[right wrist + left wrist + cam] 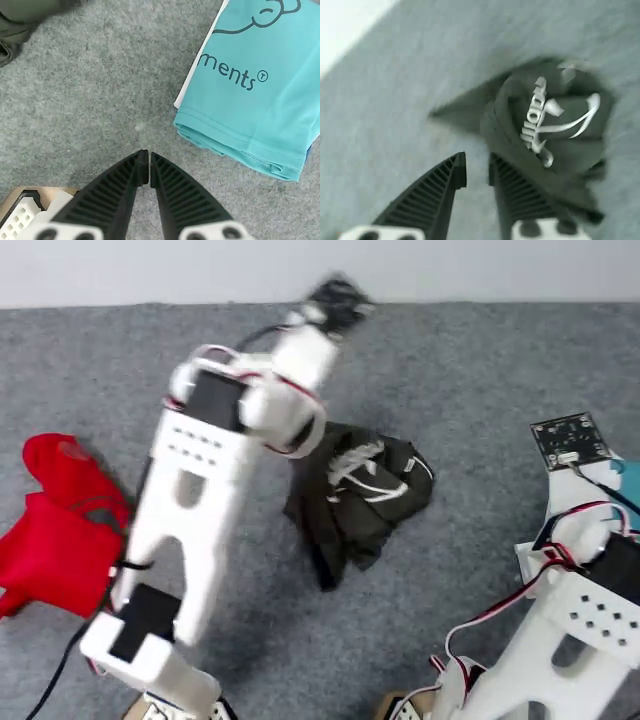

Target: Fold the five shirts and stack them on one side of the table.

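— How much of the red shirt (55,530) can be seen?
— It runs off the high view's left edge, and the left arm (190,510) hides part of its side.
— And the dark shirt (550,130)?
— It is smeared in the left wrist view, but its white print can be made out.
— The teal shirt (255,85)?
— It is cut off by the right wrist picture's edge. From above, the left end effector (338,302) is a mostly white blur.

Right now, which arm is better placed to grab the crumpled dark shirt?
Left. The left gripper hangs open beside the dark shirt; the right gripper sits shut near the folded teal shirt.
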Controlling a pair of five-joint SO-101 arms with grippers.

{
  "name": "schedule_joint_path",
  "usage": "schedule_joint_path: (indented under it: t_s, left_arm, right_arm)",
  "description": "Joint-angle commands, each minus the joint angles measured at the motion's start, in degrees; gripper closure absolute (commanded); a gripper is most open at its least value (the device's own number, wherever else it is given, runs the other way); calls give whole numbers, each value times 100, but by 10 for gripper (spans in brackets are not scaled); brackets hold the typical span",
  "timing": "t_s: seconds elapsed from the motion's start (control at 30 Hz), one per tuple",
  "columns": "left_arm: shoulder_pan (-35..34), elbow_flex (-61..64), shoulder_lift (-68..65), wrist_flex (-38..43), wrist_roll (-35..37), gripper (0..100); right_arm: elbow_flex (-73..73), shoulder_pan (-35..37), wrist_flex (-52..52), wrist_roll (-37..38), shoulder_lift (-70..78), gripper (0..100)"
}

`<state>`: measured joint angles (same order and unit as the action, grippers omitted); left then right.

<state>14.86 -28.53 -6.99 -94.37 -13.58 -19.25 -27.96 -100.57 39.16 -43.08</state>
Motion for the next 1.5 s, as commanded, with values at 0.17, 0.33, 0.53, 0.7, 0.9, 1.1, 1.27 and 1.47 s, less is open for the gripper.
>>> schedule_joint_path:
  t_s: [0.17, 0.33, 0.53, 0.7, 0.9, 1.1, 1.27, 1.47]
  left_arm:
    - [-2154, -13, -334, -615, -624, 837]
    - [-1890, 787, 255, -633, -1116, 834]
    - [-598, 2879, 1486, -598, -1266, 833]
    - [475, 4136, 1952, -404, -1020, 830]
    - [1574, 4699, 1969, -9, -1020, 769]
    - [2224, 4752, 1960, 378, -985, 768]
    - [2259, 4734, 1969, 1125, -466, 773]
    - [2435, 5525, 1952, 1864, -440, 837]
  right_arm:
    - [35, 1095, -224, -62, -57, 990]
    - [26, 1560, -215, -62, -48, 990]
    - [-167, 1543, -215, -62, -57, 990]
    - [-273, 1543, -215, -62, -92, 990]
    - [-273, 1525, -215, -62, -92, 990]
    - [-273, 980, -215, -62, -101, 990]
    - [-273, 611, -215, -53, -101, 990]
    - [-273, 629, -215, -53, -110, 990]
